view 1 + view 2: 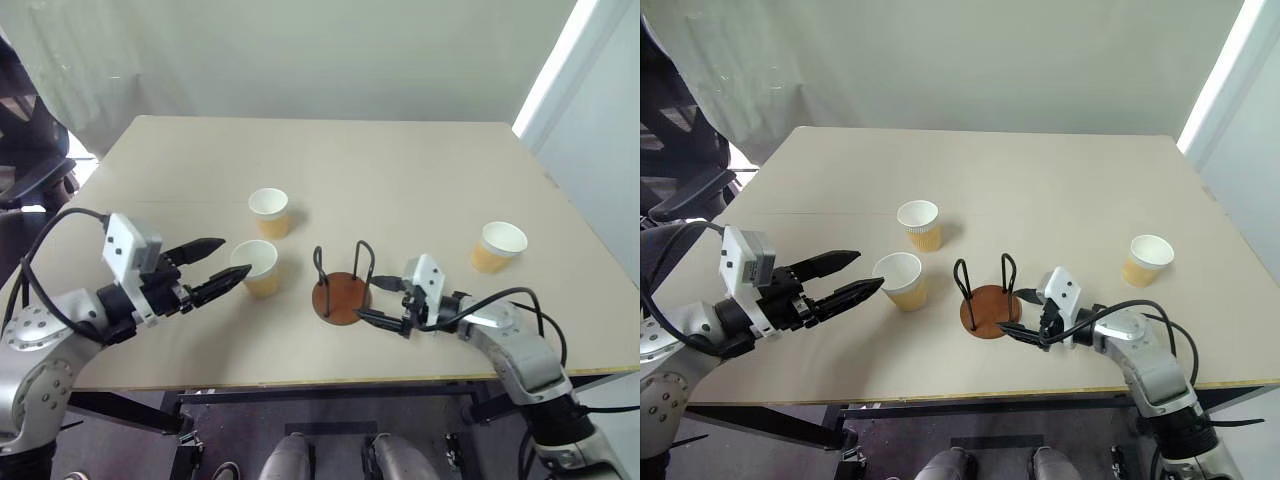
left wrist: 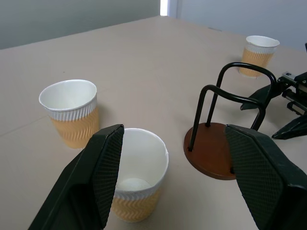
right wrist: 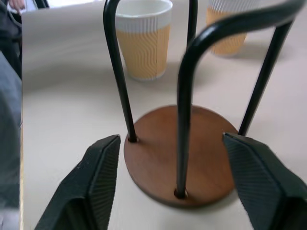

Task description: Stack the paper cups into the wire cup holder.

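Status: no cup is stacked yet. The wire cup holder stands upright and empty on the bench, near its front edge and about midway across it. All three paper cups stand upright, mouth up, on the bench.

Cup positions:
- The nearest cup stands just left of the holder, apart from it.
- The second cup stands just behind the nearest one, farther from you.
- The third cup stands well apart on the right side of the bench.

Pincer states:
- The left pincer is spread and holds nothing. Its fingers point level toward the nearest cup, with the tips just beside the cup's left wall. In the left wrist view one finger overlaps the cup's rim, but contact cannot be confirmed.
- The right pincer is spread and holds nothing. It sits low at the holder's right side, its fingers flanking the disc base without gripping it.

Step in hand, as judged: picking up the first cup, with the holder already placed.

Next move:
1. Advance the left pincer so that its fingers straddle the nearest cup's wall below the rim.
2. Close lightly; the paper wall will probably crush under a firm grip.
3. Lift clear, carry the cup over the wire loops and lower it centred between them.
4. Keep the right pincer clear of the loops, or use it to steady the base.
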